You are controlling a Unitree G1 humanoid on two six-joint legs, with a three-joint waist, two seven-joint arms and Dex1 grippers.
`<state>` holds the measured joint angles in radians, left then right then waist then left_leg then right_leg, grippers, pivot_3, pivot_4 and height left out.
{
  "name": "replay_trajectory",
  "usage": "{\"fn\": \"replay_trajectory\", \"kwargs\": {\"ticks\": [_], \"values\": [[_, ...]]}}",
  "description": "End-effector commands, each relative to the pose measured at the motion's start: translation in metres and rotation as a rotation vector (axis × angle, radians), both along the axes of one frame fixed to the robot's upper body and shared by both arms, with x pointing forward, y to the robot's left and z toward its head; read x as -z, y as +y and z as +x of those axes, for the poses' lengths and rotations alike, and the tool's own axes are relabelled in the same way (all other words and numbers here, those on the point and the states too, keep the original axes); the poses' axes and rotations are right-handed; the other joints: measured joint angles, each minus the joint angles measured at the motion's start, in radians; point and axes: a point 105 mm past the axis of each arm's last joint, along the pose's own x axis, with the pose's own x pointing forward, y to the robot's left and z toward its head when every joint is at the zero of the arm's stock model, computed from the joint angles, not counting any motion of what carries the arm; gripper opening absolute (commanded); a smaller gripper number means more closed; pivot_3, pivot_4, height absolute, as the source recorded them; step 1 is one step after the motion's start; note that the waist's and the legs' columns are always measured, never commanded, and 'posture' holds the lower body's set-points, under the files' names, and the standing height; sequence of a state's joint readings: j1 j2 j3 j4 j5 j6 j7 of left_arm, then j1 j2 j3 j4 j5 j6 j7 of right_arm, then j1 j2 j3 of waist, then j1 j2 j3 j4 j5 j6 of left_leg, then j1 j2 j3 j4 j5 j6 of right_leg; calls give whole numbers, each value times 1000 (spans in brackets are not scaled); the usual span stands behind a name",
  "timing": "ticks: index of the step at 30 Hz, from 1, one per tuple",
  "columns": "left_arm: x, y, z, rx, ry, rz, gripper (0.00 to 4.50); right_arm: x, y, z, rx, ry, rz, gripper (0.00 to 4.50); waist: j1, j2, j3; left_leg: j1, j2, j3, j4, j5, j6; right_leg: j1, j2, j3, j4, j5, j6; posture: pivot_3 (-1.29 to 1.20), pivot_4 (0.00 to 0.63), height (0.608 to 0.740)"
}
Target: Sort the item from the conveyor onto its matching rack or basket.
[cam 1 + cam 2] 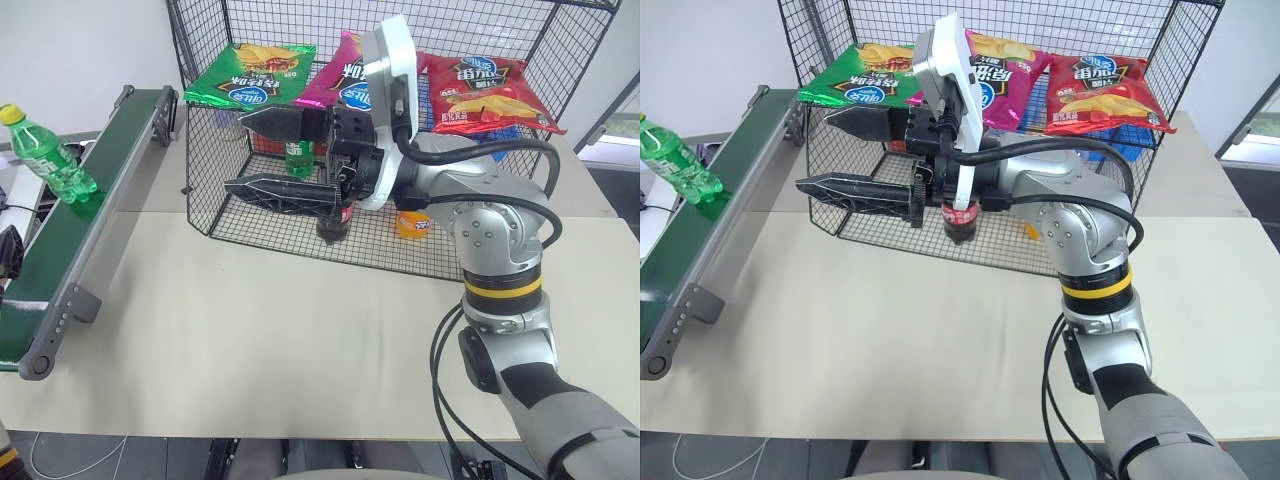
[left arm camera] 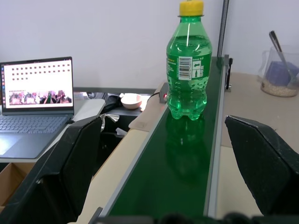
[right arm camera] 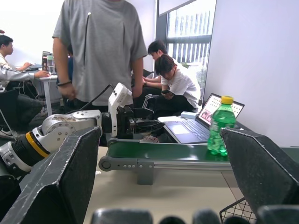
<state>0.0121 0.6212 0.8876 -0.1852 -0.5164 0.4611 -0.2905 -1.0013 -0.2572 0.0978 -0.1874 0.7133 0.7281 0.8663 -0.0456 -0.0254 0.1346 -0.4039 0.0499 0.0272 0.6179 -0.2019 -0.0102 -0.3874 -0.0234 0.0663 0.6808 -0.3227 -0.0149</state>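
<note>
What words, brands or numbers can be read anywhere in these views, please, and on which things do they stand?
No text reads for certain.
Green chip bag, magenta chip bag, red chip bag: printed brand characters, too blurred to quote.
Bright-green bottle: barcode and small print, illegible.
Laptop: screen text too small.

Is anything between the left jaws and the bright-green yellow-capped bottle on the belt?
Nothing visible: the left gripper has its jaws wide open, and only bare dark-green conveyor belt lies between them and the upright bright-green yellow-capped bottle.
</note>
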Motion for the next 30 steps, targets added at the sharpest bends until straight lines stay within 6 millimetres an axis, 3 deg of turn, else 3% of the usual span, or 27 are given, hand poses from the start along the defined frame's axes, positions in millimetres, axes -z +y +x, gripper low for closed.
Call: {"fn": "replay_trajectory", "kwargs": {"ticks": [1, 28, 30], "values": [[-16, 4, -1, 1, -33, 45, 4451, -15, -2, -12, -24, -62, 33, 4500, 0, 0, 0, 0, 0, 0, 0, 0, 0, 0, 0, 0, 0, 0, 0, 0, 150, 740], [-3, 18, 1, -32, -52, -33, 4451, -13, -10, -14, -15, -69, 24, 4500, 0, 0, 0, 0, 0, 0, -1, 0, 0, 0, -3, 0, 0, 0, 0, 0, 150, 740], [-3, 19, -4, -39, -69, -46, 3920, -13, -10, -13, -15, -69, 24, 4500, 0, 0, 0, 0, 0, 0, -1, 0, 0, 0, -3, 0, 0, 0, 0, 0, 150, 740]]}}
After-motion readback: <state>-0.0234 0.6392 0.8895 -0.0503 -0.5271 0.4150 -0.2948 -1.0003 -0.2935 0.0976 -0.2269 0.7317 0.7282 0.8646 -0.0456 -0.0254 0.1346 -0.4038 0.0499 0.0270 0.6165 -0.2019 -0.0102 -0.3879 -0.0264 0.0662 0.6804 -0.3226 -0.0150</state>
